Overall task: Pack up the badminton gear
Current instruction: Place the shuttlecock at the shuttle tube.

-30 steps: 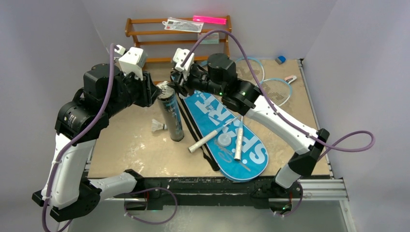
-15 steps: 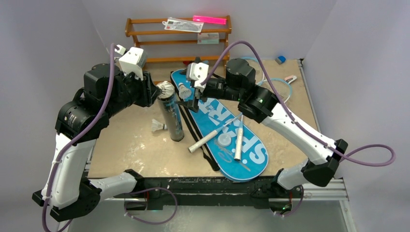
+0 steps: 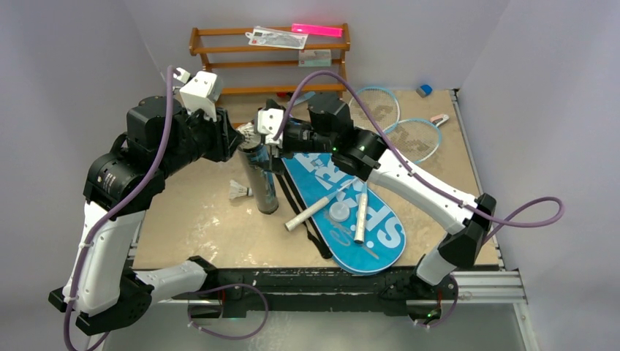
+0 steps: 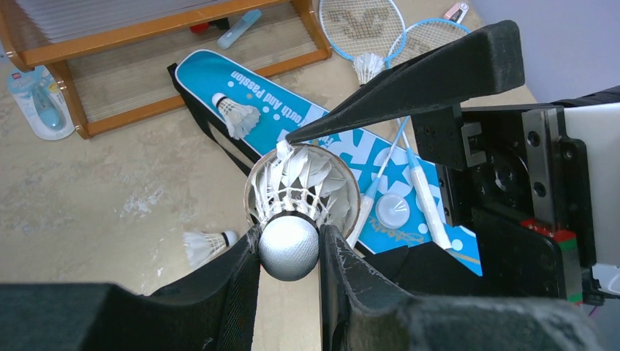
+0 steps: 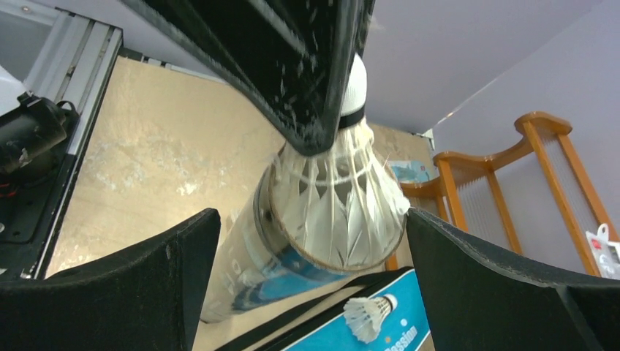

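The grey and blue tube (image 3: 265,179) stands upright on the table, left of the blue bag (image 3: 343,197). My left gripper (image 4: 289,243) is shut on the round cork of a white shuttlecock (image 4: 300,186) whose feathers sit in the tube's mouth. My right gripper (image 5: 311,219) is open, its fingers on either side of the tube's top (image 5: 270,248), touching nothing. A second shuttlecock (image 3: 237,191) lies on the table by the tube, and a third (image 4: 234,113) lies on the bag. Two rackets (image 3: 380,102) have their heads at the back right and their white handles (image 3: 360,216) across the bag.
A wooden rack (image 3: 270,58) stands against the back wall behind the tube. A clear round lid (image 3: 339,213) rests on the bag between the handles. Small blue (image 3: 424,90) and pink (image 3: 439,118) bits lie at the back right corner.
My right gripper opened, swung away to the right over the bag, then came back to the tube's top. The left gripper has stayed put with the shuttlecock.
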Robot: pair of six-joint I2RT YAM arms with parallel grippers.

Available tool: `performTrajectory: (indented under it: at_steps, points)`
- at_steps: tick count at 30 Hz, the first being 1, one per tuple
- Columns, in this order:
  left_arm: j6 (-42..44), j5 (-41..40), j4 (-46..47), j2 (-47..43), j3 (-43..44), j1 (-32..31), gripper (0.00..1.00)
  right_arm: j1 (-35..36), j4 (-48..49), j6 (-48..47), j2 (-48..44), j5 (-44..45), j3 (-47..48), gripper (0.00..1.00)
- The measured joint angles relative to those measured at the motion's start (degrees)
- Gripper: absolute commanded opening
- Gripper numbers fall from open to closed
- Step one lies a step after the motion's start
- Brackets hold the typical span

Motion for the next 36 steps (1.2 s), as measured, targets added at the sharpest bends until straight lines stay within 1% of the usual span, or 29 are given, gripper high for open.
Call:
performTrajectory:
  at_steps: [3,5,8,10,12,17,23,26,30,32,34,36]
  points:
    - [0.0,0.0,0.0,0.0,0.0,0.0,0.0,0.8,0.4,-0.9,1.0,0.9,1.6,0.98]
    - [0.0,0.0,0.0,0.0,0.0,0.0,0.0,1.2,0.7,-1.4,1.4,1.0,2.3,0.93]
    - [0.0,0.0,0.0,0.0,0.0,0.0,0.0,1.5,0.8,-2.0,1.8,1.0,3.2,0.81]
    - [0.0,0.0,0.0,0.0,0.0,0.0,0.0,1.6,0.8,-2.4,1.8,1.0,3.3,0.77]
    - [0.0,0.0,0.0,0.0,0.0,0.0,0.0,1.6,0.8,-2.6,1.8,1.0,3.3,0.75]
    - [0.0,0.1,0.0,0.0,0.0,0.0,0.0,1.9,0.7,-2.8,1.8,1.0,3.3,0.74]
    - [0.0,0.7,0.0,-0.1,0.0,0.0,0.0,1.9,0.5,-2.9,1.8,1.0,3.3,0.61]
    - [0.0,0.7,0.0,-0.2,0.0,0.0,0.0,1.9,0.1,-2.9,1.8,1.0,3.3,0.58]
    - [0.0,0.9,-0.1,-0.3,0.0,0.0,0.0,1.9,-0.1,-2.9,1.8,1.0,3.3,0.58]
    - [0.0,0.9,-0.2,-0.4,0.0,0.0,0.0,1.9,-0.1,-2.9,1.8,1.0,3.3,0.62]
    - [0.0,1.0,-0.3,-0.4,0.0,0.0,0.0,1.9,-0.1,-2.9,1.8,1.0,3.3,0.64]
    - [0.0,1.1,-0.3,-0.4,0.0,0.0,0.0,1.9,-0.1,-2.9,1.8,1.0,3.4,0.7]
